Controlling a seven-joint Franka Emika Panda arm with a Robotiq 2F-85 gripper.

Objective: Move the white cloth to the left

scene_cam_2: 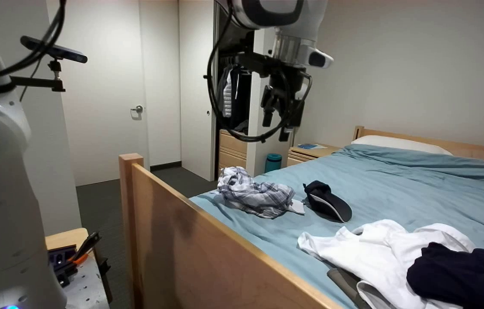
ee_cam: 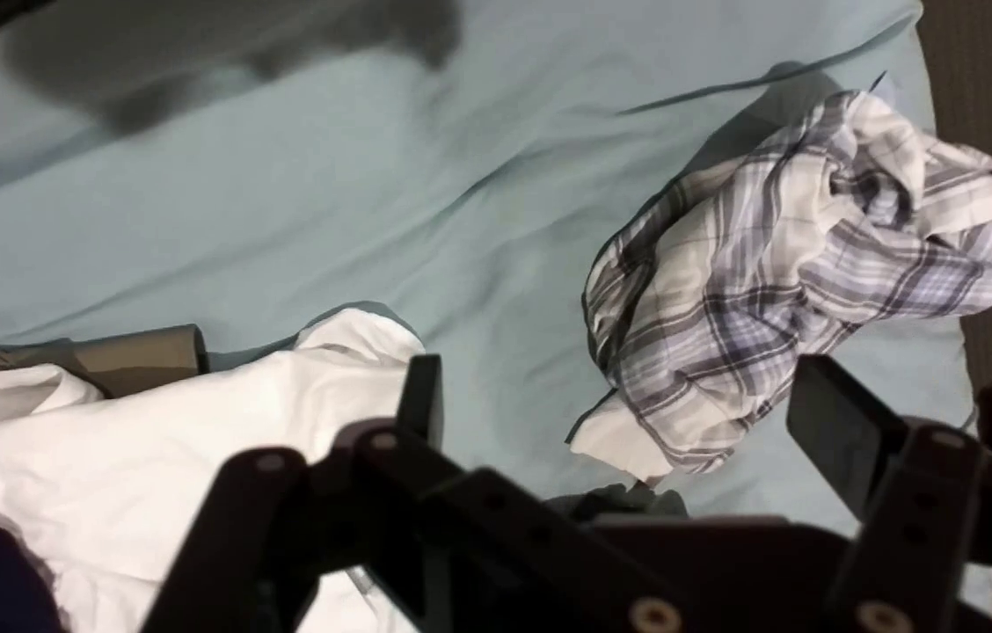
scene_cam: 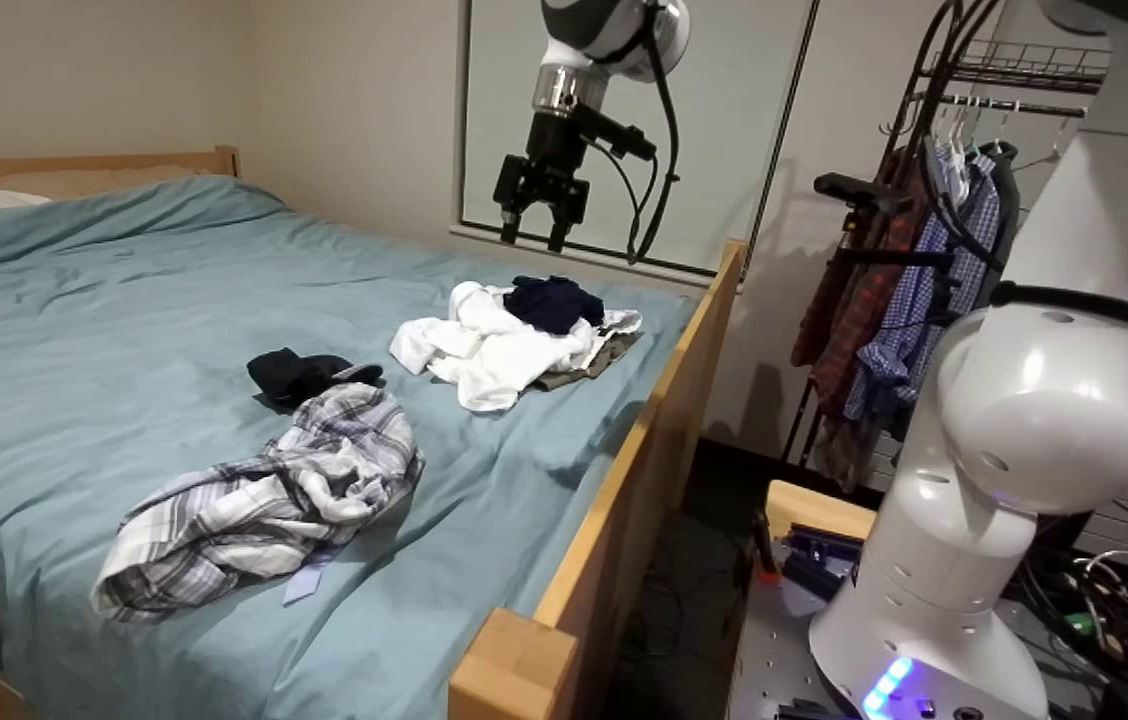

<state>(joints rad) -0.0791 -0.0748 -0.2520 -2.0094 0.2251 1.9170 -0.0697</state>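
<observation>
The white cloth lies crumpled on the blue bed cover, near the footboard. It also shows in an exterior view and at the left of the wrist view. A dark navy cloth lies on top of it, and an olive-brown cloth is partly under it. My gripper is open and empty, pointing down well above the bed. In the wrist view the fingers are wide apart, the left one overlapping the white cloth's edge in the picture. Part of the white cloth is hidden behind the gripper there.
A grey-white plaid shirt lies on the bed beside a black cap. The wooden footboard rises between the robot base and the bed. A wall with a window panel stands beyond the gripper.
</observation>
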